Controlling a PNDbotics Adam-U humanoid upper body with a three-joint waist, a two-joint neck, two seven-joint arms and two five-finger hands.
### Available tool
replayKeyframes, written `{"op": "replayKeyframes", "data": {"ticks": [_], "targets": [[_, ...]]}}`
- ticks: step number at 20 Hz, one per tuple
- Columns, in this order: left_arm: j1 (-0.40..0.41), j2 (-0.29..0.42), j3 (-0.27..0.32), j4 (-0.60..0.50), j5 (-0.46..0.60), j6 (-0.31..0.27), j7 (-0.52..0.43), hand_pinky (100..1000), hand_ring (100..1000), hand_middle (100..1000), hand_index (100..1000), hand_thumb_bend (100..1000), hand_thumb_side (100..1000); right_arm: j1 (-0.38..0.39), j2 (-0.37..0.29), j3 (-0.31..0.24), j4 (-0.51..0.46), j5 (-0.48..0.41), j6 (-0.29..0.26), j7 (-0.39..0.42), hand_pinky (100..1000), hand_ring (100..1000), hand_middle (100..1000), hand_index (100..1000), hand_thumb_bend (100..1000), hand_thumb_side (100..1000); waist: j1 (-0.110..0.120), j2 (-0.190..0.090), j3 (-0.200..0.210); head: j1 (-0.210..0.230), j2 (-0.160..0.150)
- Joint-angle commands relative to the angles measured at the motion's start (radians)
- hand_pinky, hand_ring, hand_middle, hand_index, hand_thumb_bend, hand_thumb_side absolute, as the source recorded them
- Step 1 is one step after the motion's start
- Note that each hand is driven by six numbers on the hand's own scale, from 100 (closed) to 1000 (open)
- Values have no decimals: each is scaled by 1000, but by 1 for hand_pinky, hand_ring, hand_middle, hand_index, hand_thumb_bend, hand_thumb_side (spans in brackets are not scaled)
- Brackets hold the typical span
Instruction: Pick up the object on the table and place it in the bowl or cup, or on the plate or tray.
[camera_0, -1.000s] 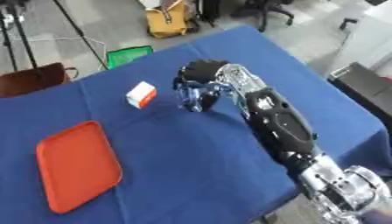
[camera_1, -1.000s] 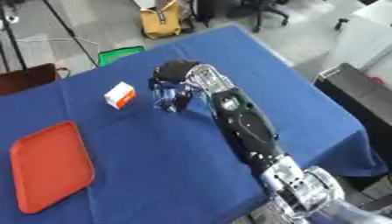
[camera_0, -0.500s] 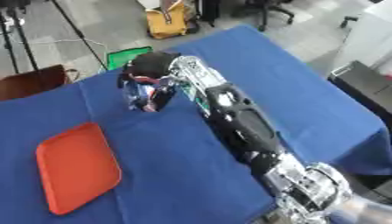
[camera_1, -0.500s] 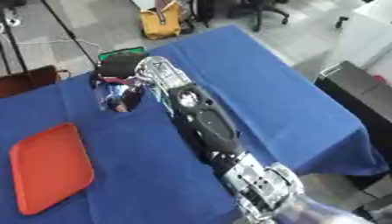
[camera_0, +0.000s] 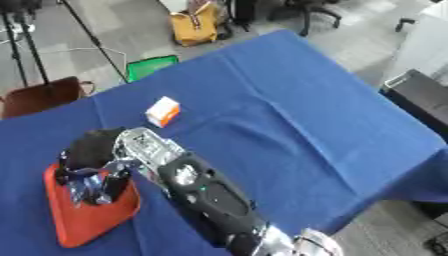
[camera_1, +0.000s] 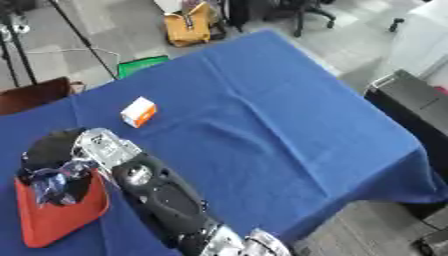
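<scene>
I see the table (camera_0: 289, 100) filling most of both views, covered in a blue cloth with a few soft creases running across its middle.

My right arm (camera_0: 210, 200) enters from the bottom edge and stretches up and to the left across the cloth, black casing with silver joints.

The red tray (camera_0: 87, 220) lies at the left near corner of the table, its long side running toward me. Only its near half is clear of the arm.

My right hand (camera_0: 92, 175) is over the far half of the tray, palm down, fingers curled downward. There is something glinting blue-silver between them, but I cannot tell whether that is an object in the fingers or the hand's own metal, so I note the grip as undetermined.

The small box (camera_0: 163, 111), white with an orange side, sits on the cloth beyond the tray, toward the far left part of the table. It is well apart from the hand and not touching the tray. It stands on the bare cloth, slightly turned.

The left hand shows in neither view.
</scene>
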Motion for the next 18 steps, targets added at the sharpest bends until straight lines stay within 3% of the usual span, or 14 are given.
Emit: {"op": "replayKeyframes", "data": {"ticks": [1, 2, 3, 4, 5, 6, 11, 12, 15, 18], "targets": [[-10, 15, 4, -15, 3, -1, -4, 730, 844, 796, 943, 634, 972, -7, 30, -1, 10, 75, 2, -3, 682, 724, 826, 928, 257, 410, 0, -19, 4, 1, -11], [-10, 15, 4, -15, 3, -1, -3, 730, 844, 796, 943, 633, 973, -3, 31, -6, 11, 96, 7, -7, 766, 802, 890, 945, 281, 454, 0, -20, 5, 1, -11], [-9, 15, 5, -15, 3, -2, -3, 730, 844, 796, 943, 633, 973, -1, 32, -9, 12, 112, 11, -13, 766, 802, 890, 945, 281, 454, 0, -20, 5, 1, -10], [-8, 15, 5, -15, 3, -2, -3, 730, 844, 796, 943, 634, 974, 2, 28, -15, 9, 127, 18, -18, 856, 878, 952, 963, 325, 532, 0, -20, 5, 2, -10], [-7, 15, 5, -15, 3, -2, -2, 730, 844, 796, 943, 634, 974, 4, 27, -19, 8, 138, 22, -23, 856, 878, 952, 963, 325, 532, 0, -20, 6, 3, -9], [-7, 15, 5, -15, 3, -2, -2, 731, 844, 796, 943, 636, 973, 4, 22, -26, 0, 144, 28, -33, 919, 933, 991, 975, 407, 633, -1, -20, 4, 3, -8], [-8, 15, 5, -14, 2, -1, -2, 731, 844, 796, 943, 636, 974, 5, -1, -42, -45, 140, 45, -95, 925, 943, 996, 978, 437, 669, -3, -21, 2, 3, -8], [-7, 15, 5, -14, 2, -1, -2, 731, 844, 796, 943, 636, 974, 4, -6, -48, -63, 132, 51, -114, 925, 945, 1000, 983, 423, 710, -2, -21, 1, 3, -8], [-6, 14, 6, -15, 2, -2, -1, 731, 844, 796, 943, 636, 974, 11, -25, -51, -117, 103, 62, -162, 926, 947, 1000, 982, 424, 709, -1, -22, 1, 2, -8], [-5, 14, 6, -14, 1, -1, 0, 731, 845, 796, 943, 637, 976, 15, -44, -57, -180, 72, 74, -195, 915, 936, 999, 983, 419, 653, -1, -21, -2, 1, -8]]}}
